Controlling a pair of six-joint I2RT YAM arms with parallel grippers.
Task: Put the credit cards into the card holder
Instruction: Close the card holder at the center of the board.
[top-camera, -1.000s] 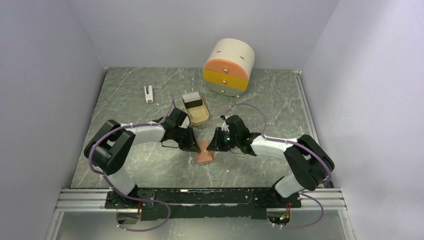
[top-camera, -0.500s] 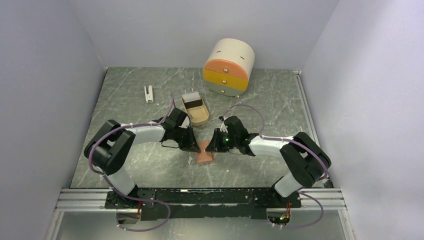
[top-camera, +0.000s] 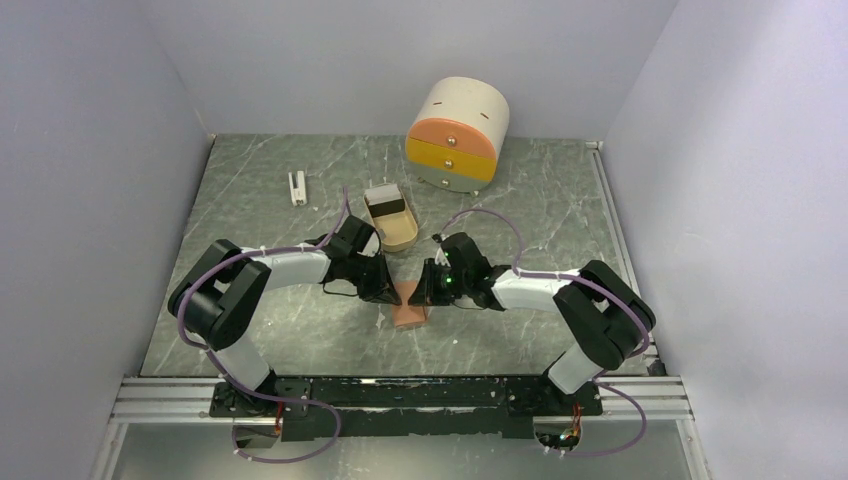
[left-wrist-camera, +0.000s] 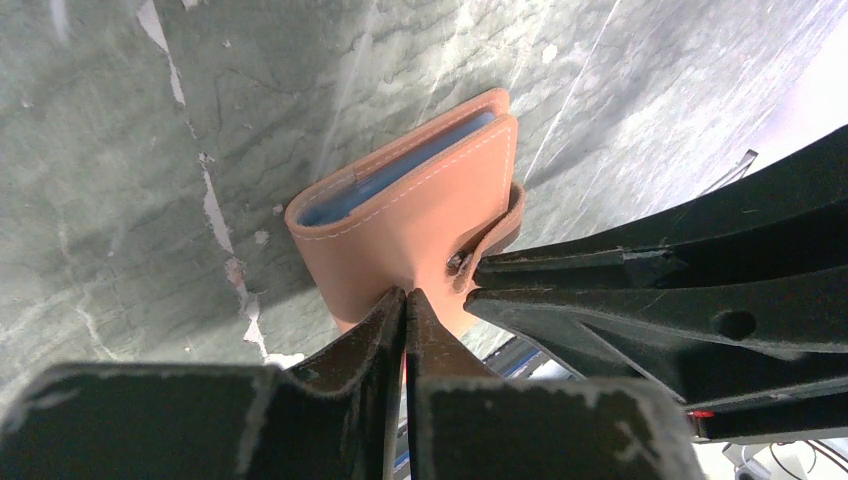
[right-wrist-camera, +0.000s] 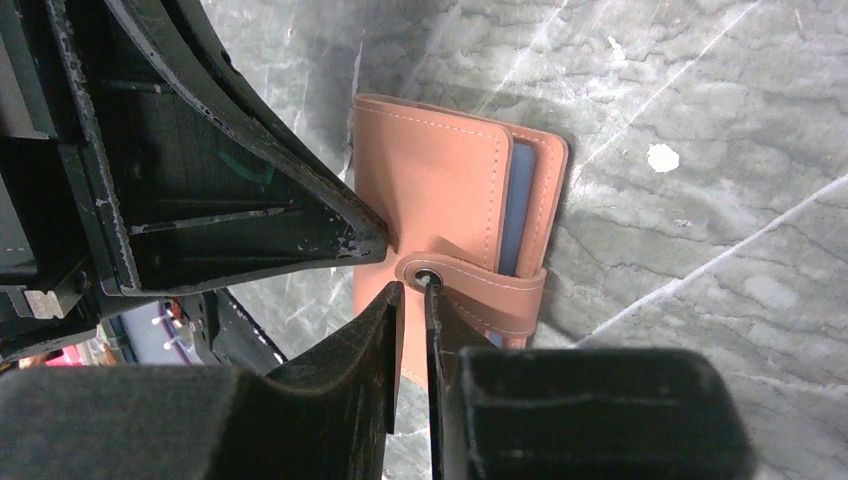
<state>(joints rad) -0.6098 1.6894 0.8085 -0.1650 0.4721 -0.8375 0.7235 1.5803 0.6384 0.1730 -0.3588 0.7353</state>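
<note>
From above, the card holder lies folded on the marbled table, near the middle and just in front of a beige tray. Both arms reach in to it, the left gripper at its left edge and the right gripper at its right. Light and dark cards stand in the tray. A small white block stands farther back on the left, and a round drawer box sits at the back.

In the left wrist view, the left gripper's fingers are pressed tightly together, pinching the near edge of the holder's cover. A pale blue card shows inside the folded holder.

In the right wrist view, the right gripper's fingers are nearly together, closing on the snap end of the holder's strap, which wraps over the cover.
</note>
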